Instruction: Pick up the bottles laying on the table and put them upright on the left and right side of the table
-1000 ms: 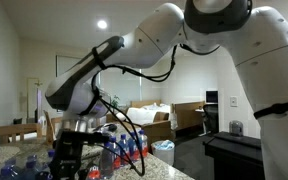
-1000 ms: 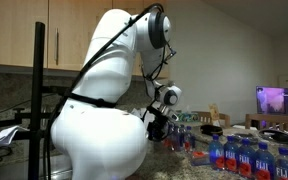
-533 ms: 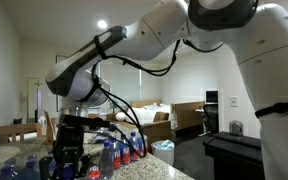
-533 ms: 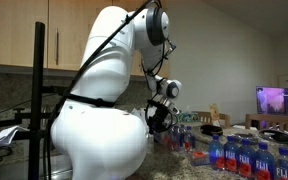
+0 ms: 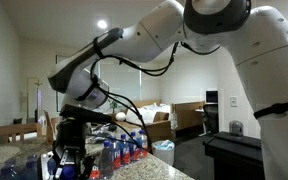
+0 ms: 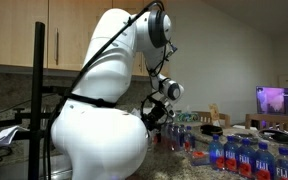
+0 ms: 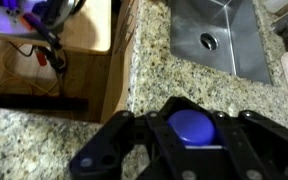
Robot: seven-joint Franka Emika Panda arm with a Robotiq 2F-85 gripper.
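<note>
Between the jaws of the gripper (image 6: 154, 122), wrist view: bottle (image 7: 194, 127), blue cap toward the camera, body hidden beneath. Jaws pinching it from both sides, dark fingers (image 7: 114, 148) flanking the cap. Underneath: speckled table (image 7: 184, 85), with sink (image 7: 219, 35) set into it farther off. Over the tabletop; height above it and contact with the surface not discernible. Near the gripper, standing on the table: row of upright bottles (image 6: 239, 157), red and blue labels.
</note>
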